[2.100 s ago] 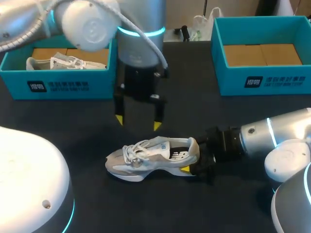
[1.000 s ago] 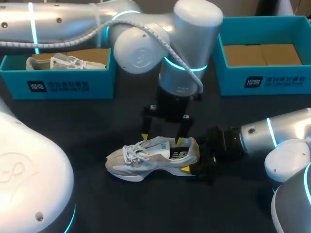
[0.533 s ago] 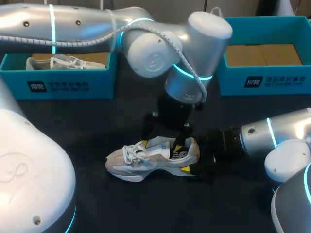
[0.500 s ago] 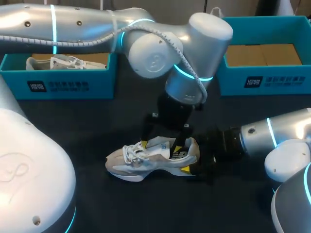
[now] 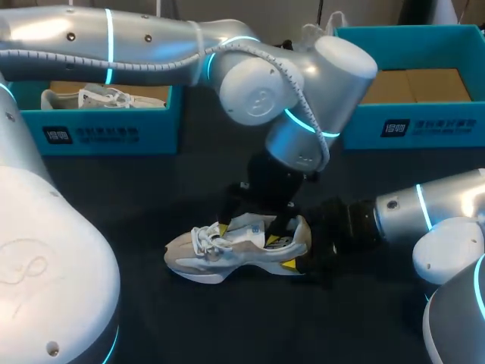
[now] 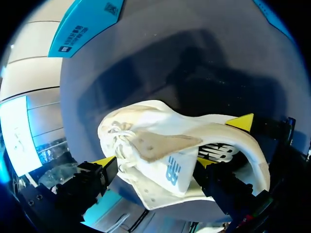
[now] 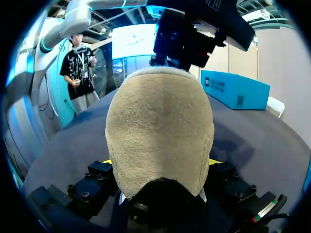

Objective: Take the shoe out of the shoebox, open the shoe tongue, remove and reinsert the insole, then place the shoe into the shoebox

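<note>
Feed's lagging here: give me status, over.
Left claw open, straddling tongue of shoe. Right claw shut on its heel. Nothing in the way.

Right wrist view: shoe (image 7: 159, 121) heel fills the view, covering right gripper (image 7: 160, 163) tips bar two yellow slivers.
Left wrist view: tongue (image 6: 165, 145) covers part of the shoe's inside.
Head view: left arm (image 5: 250, 76) hides part of left box (image 5: 91, 133); right box (image 5: 424, 125) cut by the edge.

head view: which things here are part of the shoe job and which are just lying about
Part of the job:
shoe on the table
its tongue
left pincer, open over the tongue
right pincer, shut on the heel
empty shoebox at the right, probably the shoe's own

Lying about:
other shoebox at the left
second shoe inside it
</note>
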Available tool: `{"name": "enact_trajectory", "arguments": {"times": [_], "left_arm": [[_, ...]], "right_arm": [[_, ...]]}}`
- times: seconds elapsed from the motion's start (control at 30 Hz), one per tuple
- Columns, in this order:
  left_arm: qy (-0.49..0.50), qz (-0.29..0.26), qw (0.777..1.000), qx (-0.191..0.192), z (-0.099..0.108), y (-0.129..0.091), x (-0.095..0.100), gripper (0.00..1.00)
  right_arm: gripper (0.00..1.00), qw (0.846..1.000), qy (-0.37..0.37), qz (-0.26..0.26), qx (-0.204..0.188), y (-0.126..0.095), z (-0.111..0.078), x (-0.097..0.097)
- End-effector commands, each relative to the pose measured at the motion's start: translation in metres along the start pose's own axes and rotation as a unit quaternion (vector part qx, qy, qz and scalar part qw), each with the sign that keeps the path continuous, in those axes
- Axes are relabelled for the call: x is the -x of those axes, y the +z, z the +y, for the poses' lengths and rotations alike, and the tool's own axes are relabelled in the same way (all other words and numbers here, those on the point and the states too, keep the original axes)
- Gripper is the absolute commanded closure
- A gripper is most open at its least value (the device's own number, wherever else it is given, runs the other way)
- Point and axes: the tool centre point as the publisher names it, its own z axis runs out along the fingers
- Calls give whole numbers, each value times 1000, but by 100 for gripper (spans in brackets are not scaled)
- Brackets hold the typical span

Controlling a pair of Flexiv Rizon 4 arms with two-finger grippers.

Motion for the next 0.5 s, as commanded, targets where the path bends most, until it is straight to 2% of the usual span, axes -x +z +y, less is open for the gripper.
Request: {"name": "enact_trajectory", "arguments": {"times": [0.03,0.17,0.3,0.37,0.43,0.47,0.5], "left_arm": [[-1,-8,1000,5,-1,-1,2,0],[-2,-7,1000,5,0,-3,8,5],[-1,0,1000,1,4,-9,14,22],[-1,3,1000,-3,6,-12,16,25],[-1,5,1000,-8,7,-14,18,37],[-1,5,1000,-9,7,-14,19,51],[0,6,1000,-10,8,-15,19,53]], "right_arm": [[100,1000,0,0,-3,0,2,-1],[100,1000,0,0,-3,0,2,-1],[100,1000,0,0,-3,0,2,-1],[100,1000,0,0,-3,0,2,-1],[100,1000,0,0,-3,0,2,-1],[100,1000,0,0,-3,0,2,-1],[100,1000,0,0,-3,0,2,-1]]}}
